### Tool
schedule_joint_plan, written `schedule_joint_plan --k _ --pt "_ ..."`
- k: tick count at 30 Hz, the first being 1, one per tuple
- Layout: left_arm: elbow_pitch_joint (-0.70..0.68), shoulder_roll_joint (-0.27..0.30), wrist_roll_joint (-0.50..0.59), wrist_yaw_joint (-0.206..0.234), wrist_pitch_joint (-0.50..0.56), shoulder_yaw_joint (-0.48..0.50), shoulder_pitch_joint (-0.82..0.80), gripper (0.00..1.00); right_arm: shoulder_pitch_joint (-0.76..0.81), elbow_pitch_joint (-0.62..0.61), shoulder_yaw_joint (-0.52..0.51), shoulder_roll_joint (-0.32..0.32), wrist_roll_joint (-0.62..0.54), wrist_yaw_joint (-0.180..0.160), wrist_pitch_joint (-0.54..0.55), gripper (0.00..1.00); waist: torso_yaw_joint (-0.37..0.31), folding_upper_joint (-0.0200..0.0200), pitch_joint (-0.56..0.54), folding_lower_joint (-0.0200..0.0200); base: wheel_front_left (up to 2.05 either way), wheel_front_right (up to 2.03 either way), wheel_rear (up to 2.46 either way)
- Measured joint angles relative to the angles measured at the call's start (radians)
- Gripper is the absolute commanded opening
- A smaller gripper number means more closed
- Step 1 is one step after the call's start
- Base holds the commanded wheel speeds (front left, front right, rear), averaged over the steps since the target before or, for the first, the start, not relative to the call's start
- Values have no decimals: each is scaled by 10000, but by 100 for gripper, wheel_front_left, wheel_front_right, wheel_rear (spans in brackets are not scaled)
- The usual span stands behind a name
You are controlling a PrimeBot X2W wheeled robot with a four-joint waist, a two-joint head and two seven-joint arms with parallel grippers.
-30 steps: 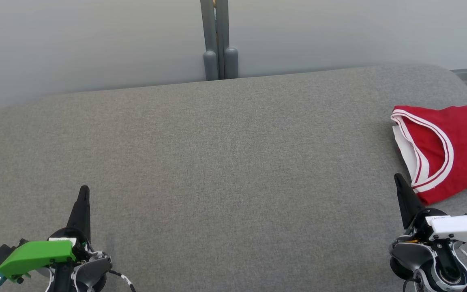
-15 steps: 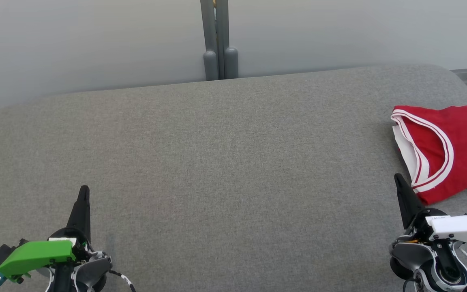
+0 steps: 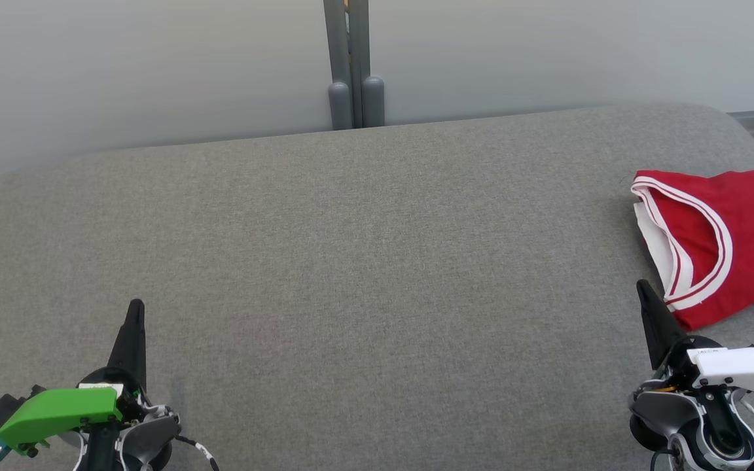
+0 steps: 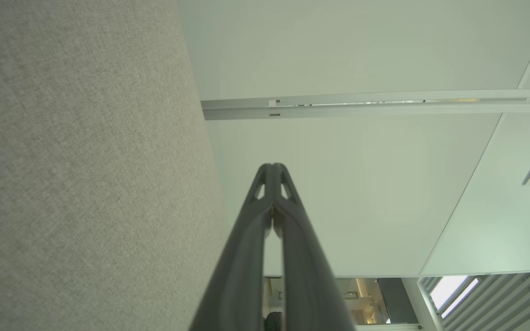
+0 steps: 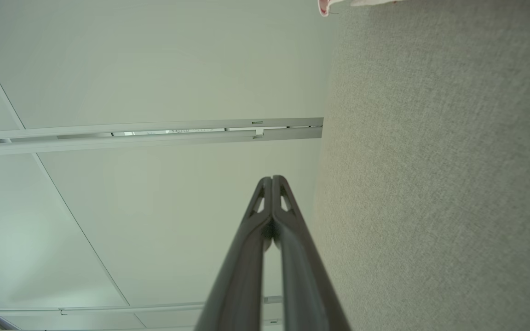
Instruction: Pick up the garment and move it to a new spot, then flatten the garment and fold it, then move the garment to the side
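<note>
**Jersey parked at right edge, both claws shut and empty: looks like final step done**

The grey padded surface (image 3: pixel 364 261) takes up most of the head view. Its centre and left are bare. Pale wall panels (image 3: pixel 154 65) run behind its far edge.

The garment (image 3: pixel 724 242) is a red jersey with white trim and dark lettering. It lies at the far right of the surface and is partly cut off by the picture's edge. It sits fairly flat with layers stacked and white lining showing at its left side, so it looks folded rather than crumpled. A sliver of its hem (image 5: pixel 325 7) shows at the top of the right wrist view.

Left gripper (image 3: pixel 136 314) is near-left, fingers pressed together, holding nothing, well apart from the jersey. The left wrist view confirms the tips meet (image 4: pixel 273 168).

Right gripper (image 3: pixel 645 294) is near-right, just beside the jersey's near corner and not touching it. It is also closed with nothing in it, and its tips meet in the right wrist view (image 5: pixel 272 180).

Judgement on the step: this reads as "move to the side" completed, arms at rest. It could also be the start, before pickup; I can't settle that from these frames.

Next move: if the task is finished, none. If this is the start, the right claw must open, reach right and far to the jersey's near edge, pinch the cloth, and carry it toward the centre.
</note>
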Motion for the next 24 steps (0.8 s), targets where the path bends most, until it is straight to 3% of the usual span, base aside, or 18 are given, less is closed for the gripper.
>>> schedule_joint_plan --k 24 --pt "-2 0 0 0 0 0 0 0 1 0 0 0 2 0 0 0 0 0 0 0 0 0 0"
